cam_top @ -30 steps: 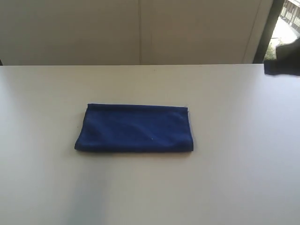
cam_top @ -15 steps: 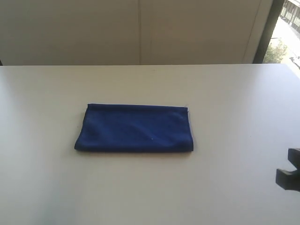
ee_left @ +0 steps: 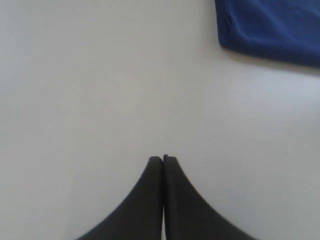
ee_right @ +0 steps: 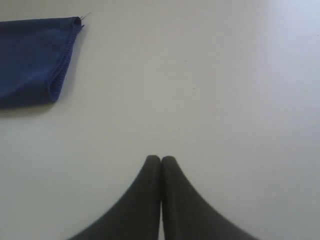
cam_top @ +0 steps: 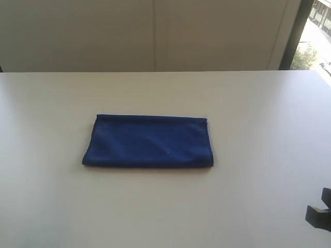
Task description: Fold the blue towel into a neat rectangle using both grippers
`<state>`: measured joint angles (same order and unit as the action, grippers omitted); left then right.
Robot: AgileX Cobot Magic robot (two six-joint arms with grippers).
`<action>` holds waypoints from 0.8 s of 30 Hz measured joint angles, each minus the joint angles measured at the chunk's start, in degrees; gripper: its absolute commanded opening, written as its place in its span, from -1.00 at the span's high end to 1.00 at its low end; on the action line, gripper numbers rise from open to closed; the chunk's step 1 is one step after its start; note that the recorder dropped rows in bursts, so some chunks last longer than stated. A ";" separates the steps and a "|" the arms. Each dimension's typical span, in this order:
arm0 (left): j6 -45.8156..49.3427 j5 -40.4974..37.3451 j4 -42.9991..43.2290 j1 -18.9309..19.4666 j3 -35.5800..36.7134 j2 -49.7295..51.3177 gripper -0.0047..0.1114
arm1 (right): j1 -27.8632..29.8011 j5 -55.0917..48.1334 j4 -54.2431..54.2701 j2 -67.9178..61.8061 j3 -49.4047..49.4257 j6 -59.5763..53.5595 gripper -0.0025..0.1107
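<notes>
Pressed tight together, the two black fingers of the left gripper hold nothing. Their tips hang over the bare white table. One corner of the blue towel shows in this wrist view, well apart from the tips.

The right gripper looks just the same. Its two fingers sit side by side with no gap, and nothing is pinched between them. An end of the towel shows in its wrist view too, with layers of cloth on top of each other at the edge. It is also well apart from the tips.

In the view from outside, the towel lies flat in the middle of the frame, a little to the left. It is folded into a long, tidy shape, with its long sides going left to right. A tiny white bit peeks out at its upper right corner. At the lower right edge of the frame sits a black part of an arm, far from the towel. A pale wall stands behind the table.
</notes>
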<state>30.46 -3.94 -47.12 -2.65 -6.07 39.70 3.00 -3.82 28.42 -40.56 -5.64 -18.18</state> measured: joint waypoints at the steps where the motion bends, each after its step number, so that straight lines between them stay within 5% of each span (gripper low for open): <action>1: -0.11 -0.50 0.00 0.00 0.00 0.00 0.92 | 0.00 0.00 0.00 0.00 0.00 -0.01 0.96; 17: -0.10 -1.38 0.16 0.00 0.00 -1.04 0.92 | 0.00 0.00 0.00 0.00 0.00 0.20 0.96; 24: 2.94 -1.51 2.29 0.12 1.27 -17.17 0.92 | 0.00 0.00 0.00 0.00 0.00 0.20 0.96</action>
<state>33.41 -5.46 -44.83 -2.53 -4.80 22.53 3.00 -3.82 28.42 -40.56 -5.64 -17.98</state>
